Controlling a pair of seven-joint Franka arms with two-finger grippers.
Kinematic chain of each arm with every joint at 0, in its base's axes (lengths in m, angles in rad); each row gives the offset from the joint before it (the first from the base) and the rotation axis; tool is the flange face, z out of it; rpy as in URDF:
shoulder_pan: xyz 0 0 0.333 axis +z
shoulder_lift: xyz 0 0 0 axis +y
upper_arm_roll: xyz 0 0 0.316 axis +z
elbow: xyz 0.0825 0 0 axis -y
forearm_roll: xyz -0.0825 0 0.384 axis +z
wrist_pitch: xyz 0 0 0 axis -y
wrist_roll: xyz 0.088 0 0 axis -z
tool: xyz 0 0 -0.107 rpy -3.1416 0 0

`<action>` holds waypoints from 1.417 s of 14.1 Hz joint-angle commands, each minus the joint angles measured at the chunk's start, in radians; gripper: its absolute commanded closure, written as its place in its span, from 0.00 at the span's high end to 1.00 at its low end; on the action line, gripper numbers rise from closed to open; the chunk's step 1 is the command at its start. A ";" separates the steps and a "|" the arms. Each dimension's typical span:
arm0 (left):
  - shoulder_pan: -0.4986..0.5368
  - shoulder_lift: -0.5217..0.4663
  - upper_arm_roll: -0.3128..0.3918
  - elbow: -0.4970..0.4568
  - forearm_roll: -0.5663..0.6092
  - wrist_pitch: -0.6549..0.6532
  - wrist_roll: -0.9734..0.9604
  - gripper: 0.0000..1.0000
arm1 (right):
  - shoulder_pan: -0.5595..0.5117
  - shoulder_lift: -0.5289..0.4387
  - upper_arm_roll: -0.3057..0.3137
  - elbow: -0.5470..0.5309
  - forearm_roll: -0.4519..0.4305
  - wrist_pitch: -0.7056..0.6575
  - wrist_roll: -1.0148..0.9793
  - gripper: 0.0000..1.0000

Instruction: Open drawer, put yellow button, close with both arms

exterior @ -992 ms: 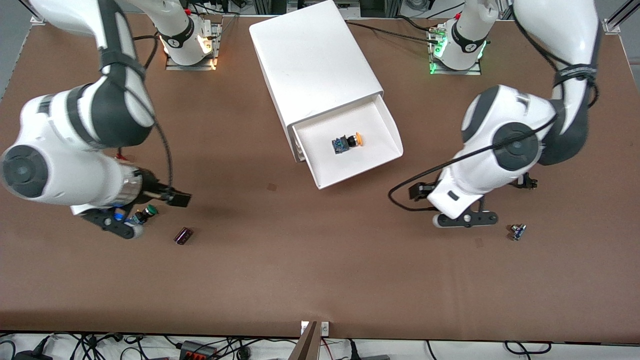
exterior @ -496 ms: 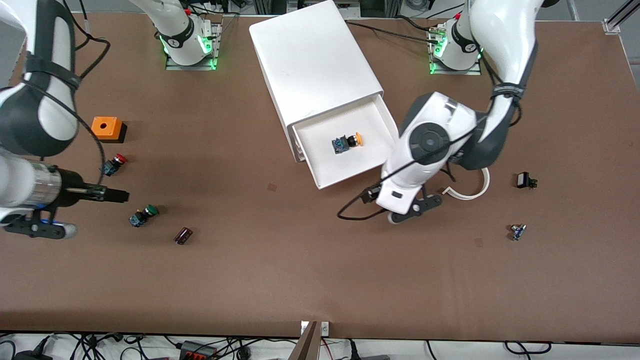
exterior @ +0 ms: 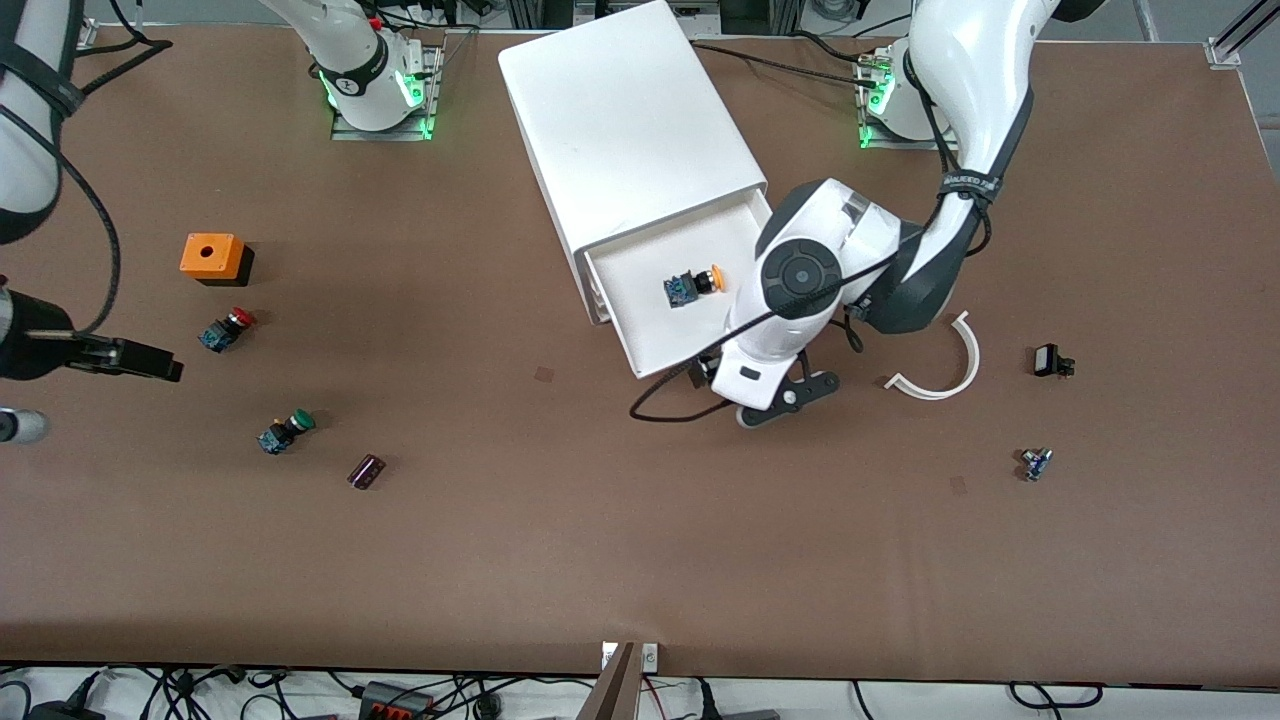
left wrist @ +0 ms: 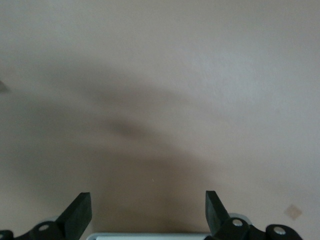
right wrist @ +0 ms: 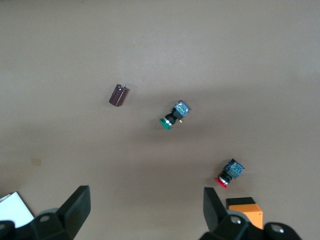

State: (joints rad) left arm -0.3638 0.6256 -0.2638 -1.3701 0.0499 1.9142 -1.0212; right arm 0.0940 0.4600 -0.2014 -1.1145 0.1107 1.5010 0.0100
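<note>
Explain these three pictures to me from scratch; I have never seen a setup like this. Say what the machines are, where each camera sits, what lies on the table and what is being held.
Two white robot arms stand at a brown table. The big picture looks down from a high camera facing them. The other two come from cameras on the arms' wrists, looking past their own black fingers.

In the middle is a white cabinet with its top drawer pulled open. The yellow button already lies inside.

The left gripper is open and holds nothing; that arm hangs over the drawer's front corner. The right gripper, also open and holding nothing, hangs over its end of the table.

Below it lie an orange box, a red button, a green button and a small dark cylinder. Toward the left arm's end lie a white curved strip and two small parts.
</note>
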 commanded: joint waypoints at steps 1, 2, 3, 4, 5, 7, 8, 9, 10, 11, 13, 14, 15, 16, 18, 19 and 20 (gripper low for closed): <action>0.028 -0.066 -0.064 -0.090 -0.025 -0.004 -0.016 1.00 | -0.019 -0.075 0.019 -0.060 -0.016 0.005 -0.030 1.00; 0.038 -0.085 -0.084 -0.122 -0.048 -0.009 -0.016 1.00 | -0.026 -0.102 0.023 -0.089 -0.035 0.015 -0.030 1.00; 0.057 -0.108 -0.106 -0.159 -0.068 -0.010 -0.004 1.00 | -0.040 -0.124 0.040 -0.109 -0.057 0.024 -0.031 1.00; 0.075 -0.116 -0.135 -0.176 -0.079 -0.012 -0.002 1.00 | -0.075 -0.139 0.092 -0.125 -0.078 0.036 -0.030 1.00; 0.098 -0.118 -0.173 -0.182 -0.081 -0.014 -0.003 1.00 | -0.126 -0.152 0.155 -0.136 -0.097 0.050 -0.030 1.00; 0.153 -0.116 -0.250 -0.198 -0.082 -0.015 -0.003 1.00 | -0.163 -0.178 0.207 -0.177 -0.111 0.073 -0.028 1.00; 0.178 -0.116 -0.280 -0.211 -0.088 -0.015 -0.002 1.00 | -0.163 -0.207 0.208 -0.217 -0.112 0.074 -0.024 1.00; 0.193 -0.116 -0.303 -0.216 -0.094 -0.018 -0.002 1.00 | -0.162 -0.231 0.208 -0.255 -0.112 0.081 -0.021 1.00; 0.197 -0.115 -0.317 -0.218 -0.096 -0.023 -0.013 1.00 | -0.162 -0.251 0.208 -0.287 -0.112 0.088 -0.021 1.00; 0.192 -0.113 -0.319 -0.221 -0.096 -0.036 -0.013 1.00 | -0.160 -0.267 0.208 -0.318 -0.112 0.097 -0.021 1.00; 0.183 -0.112 -0.324 -0.230 -0.097 -0.040 -0.014 1.00 | -0.160 -0.313 0.208 -0.393 -0.114 0.137 -0.028 1.00; 0.186 -0.112 -0.337 -0.237 -0.097 -0.040 -0.014 1.00 | -0.160 -0.340 0.208 -0.440 -0.115 0.160 -0.031 1.00; 0.187 -0.110 -0.344 -0.241 -0.105 -0.040 -0.014 1.00 | -0.160 -0.366 0.208 -0.479 -0.124 0.179 -0.033 1.00; 0.189 -0.112 -0.345 -0.247 -0.110 -0.041 -0.014 1.00 | -0.160 -0.392 0.209 -0.517 -0.138 0.197 -0.032 1.00; 0.187 -0.112 -0.348 -0.253 -0.127 -0.041 -0.014 1.00 | -0.160 -0.431 0.214 -0.573 -0.141 0.212 -0.031 1.00; 0.184 -0.112 -0.348 -0.253 -0.134 -0.041 -0.014 1.00 | -0.160 -0.446 0.214 -0.594 -0.143 0.219 -0.031 1.00; 0.183 -0.110 -0.348 -0.253 -0.139 -0.041 -0.014 1.00 | -0.160 -0.460 0.214 -0.613 -0.143 0.219 -0.033 1.00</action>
State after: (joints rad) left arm -0.1895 0.5442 -0.5992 -1.5849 -0.0598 1.8831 -1.0323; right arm -0.0477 0.0713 -0.0084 -1.6355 -0.0170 1.6852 -0.0065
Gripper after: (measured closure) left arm 0.000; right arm 0.000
